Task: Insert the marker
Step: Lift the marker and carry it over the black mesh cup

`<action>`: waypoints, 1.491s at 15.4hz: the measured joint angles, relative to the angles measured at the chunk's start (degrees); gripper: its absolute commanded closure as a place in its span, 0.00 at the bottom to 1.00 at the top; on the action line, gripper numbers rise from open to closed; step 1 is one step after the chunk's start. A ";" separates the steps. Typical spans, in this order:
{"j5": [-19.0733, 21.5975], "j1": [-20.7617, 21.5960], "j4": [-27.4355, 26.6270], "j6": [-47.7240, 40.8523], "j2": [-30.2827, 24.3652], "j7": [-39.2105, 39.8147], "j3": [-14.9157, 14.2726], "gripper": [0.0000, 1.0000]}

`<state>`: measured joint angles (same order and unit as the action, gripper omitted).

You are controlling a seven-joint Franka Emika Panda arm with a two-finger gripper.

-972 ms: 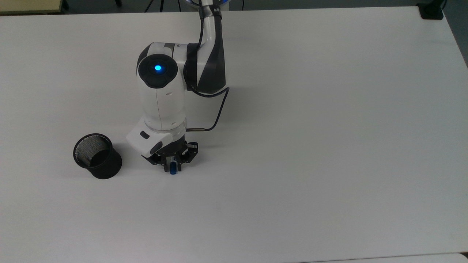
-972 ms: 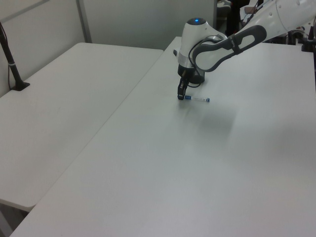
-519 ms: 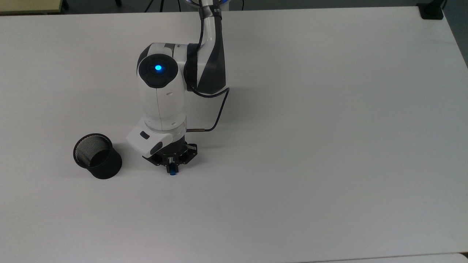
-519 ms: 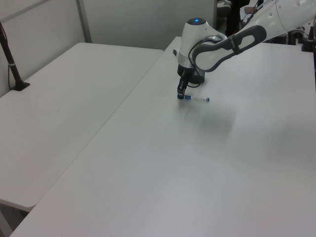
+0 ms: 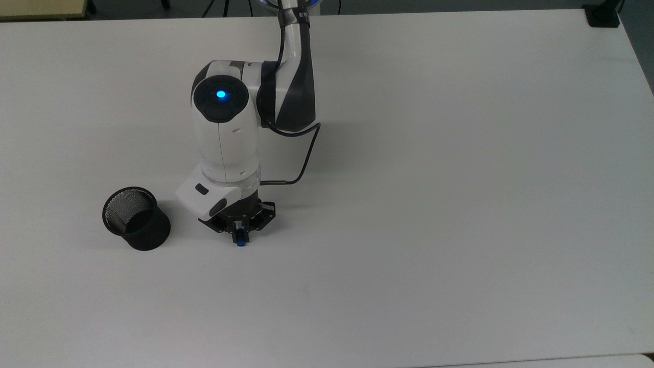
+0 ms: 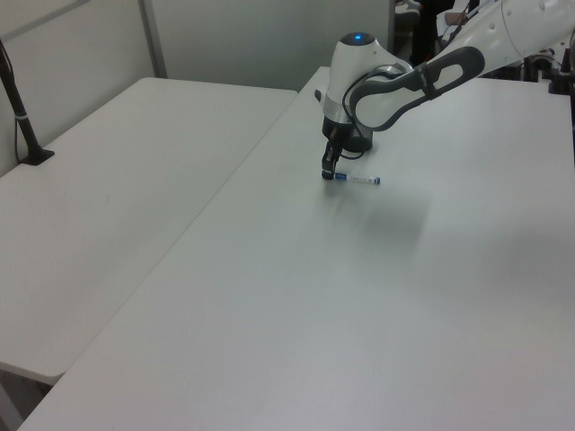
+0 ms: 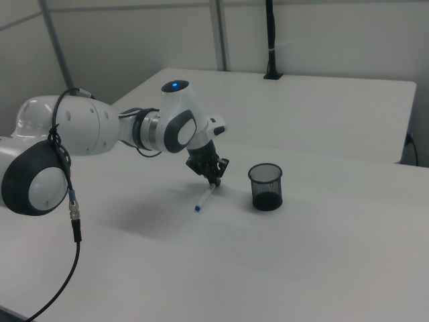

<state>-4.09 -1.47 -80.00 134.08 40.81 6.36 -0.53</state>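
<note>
A white counter [image 5: 434, 204] carries a slim marker [image 7: 205, 197] and a black mesh cup [image 5: 136, 218], with a white and black Franka arm [image 5: 225, 133] reaching down over them.

In the top view, the tool [image 5: 240, 234] points straight down at the counter, and the marker's blue cap [image 5: 240, 238] pokes out from between its fingers on the near side. The fingers sit tight against both sides of that blue end, so the tool is closed around the marker's cap end.

In the left view, the marker [image 6: 358, 179] lies flat on the counter. Its blue end sits under the tool [image 6: 329, 172] and its white barrel runs away from the tool towards the left view's right, ending in a small blue tip. In the right view, the barrel stretches from the tool [image 7: 214, 181] down towards the camera, ending in a blue tip.

The mesh cup stands upright on the counter, open mouth up, near the tool but apart from it. It is on the top view's left of the tool and on the right view's right, where the cup [image 7: 266, 186] shows as a dark basket with a round rim.

Beyond the tool, the arm's white wrist housing shows a glowing blue light [image 5: 220, 95], and a thin black cable [image 5: 306, 153] loops beside it.

In the right view, a black post [image 7: 271, 39] stands on a second white table far behind the arm.
</note>
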 measured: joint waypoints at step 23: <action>0.02 -8.74 -4.36 34.42 -13.82 -12.27 -0.53 0.87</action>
<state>-4.07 -10.21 -84.36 168.50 26.99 -5.91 -1.07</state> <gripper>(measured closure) 0.824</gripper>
